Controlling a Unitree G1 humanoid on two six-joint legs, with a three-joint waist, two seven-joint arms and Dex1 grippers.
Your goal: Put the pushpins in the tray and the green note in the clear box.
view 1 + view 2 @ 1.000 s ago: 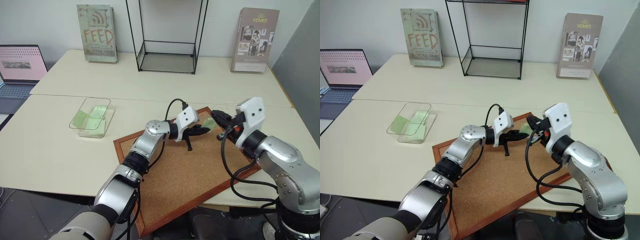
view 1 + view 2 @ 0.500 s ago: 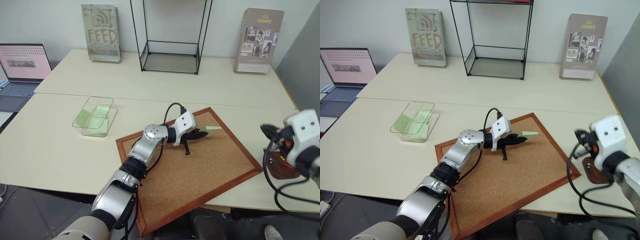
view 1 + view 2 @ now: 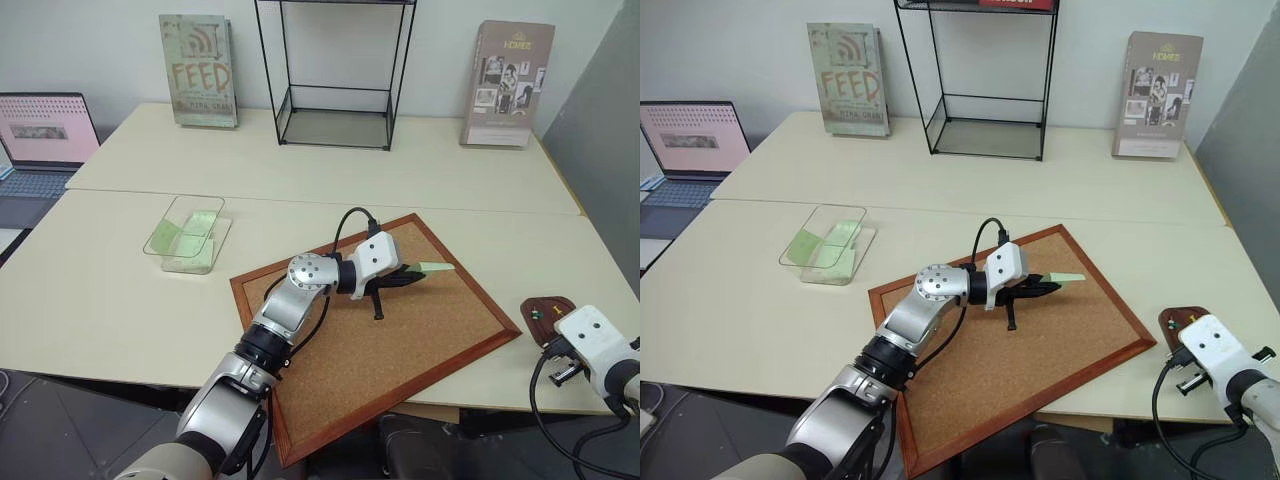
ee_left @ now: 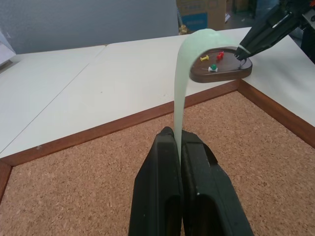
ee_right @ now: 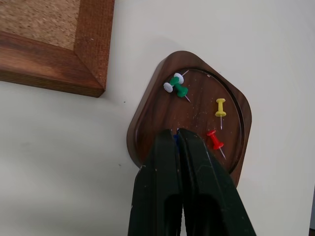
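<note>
One green note (image 4: 189, 64) pinched in left pincer (image 4: 178, 140)

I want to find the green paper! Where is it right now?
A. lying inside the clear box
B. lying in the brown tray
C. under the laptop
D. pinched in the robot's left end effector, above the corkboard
D: the green note rises from the shut left end effector over the corkboard.

right gripper (image 5: 177, 135): swings off corkboard (image 3: 400, 340) | now over tray (image 5: 147, 118), fingertips pinching a blue pin (image 5: 175, 138)
</note>
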